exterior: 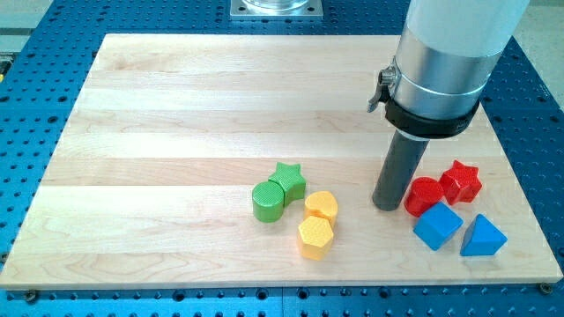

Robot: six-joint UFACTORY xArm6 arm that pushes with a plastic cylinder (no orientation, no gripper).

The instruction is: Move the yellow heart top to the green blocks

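Observation:
The yellow heart (322,205) lies at the view's lower middle, touching the lower right of the green star (289,180). A green cylinder (268,201) sits against the star's lower left. A yellow hexagon (315,237) lies just below the heart. My tip (386,206) rests on the board to the right of the heart, a block's width away, and close to the left of the red cylinder (425,195).
A red star (461,181) sits right of the red cylinder. A blue cube (437,225) and a blue triangular block (482,236) lie below them near the board's right lower corner. The wooden board (176,132) is edged by a blue perforated table.

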